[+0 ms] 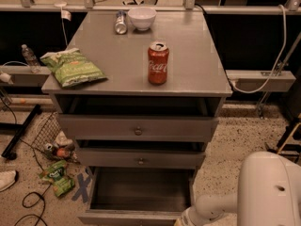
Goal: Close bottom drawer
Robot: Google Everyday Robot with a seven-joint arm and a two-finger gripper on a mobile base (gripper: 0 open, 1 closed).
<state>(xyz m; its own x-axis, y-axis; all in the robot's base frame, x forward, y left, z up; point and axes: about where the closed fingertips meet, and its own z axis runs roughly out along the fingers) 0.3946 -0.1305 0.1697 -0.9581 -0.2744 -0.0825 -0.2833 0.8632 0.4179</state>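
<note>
The bottom drawer [141, 192] stands pulled far out, so the closing is, by my judgement, all still to do. The gripper [182, 220] sits low beside its front panel's right corner, its state impossible to tell. Far beyond the gripper, the red can [158, 63] reads Coca-Cola.

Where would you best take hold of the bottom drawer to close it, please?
The bottom drawer stands pulled out: take its front panel's top edge, coming from the front. Its knob is hidden. The gripper is at the frame's bottom edge, at the end of the arm.
</note>
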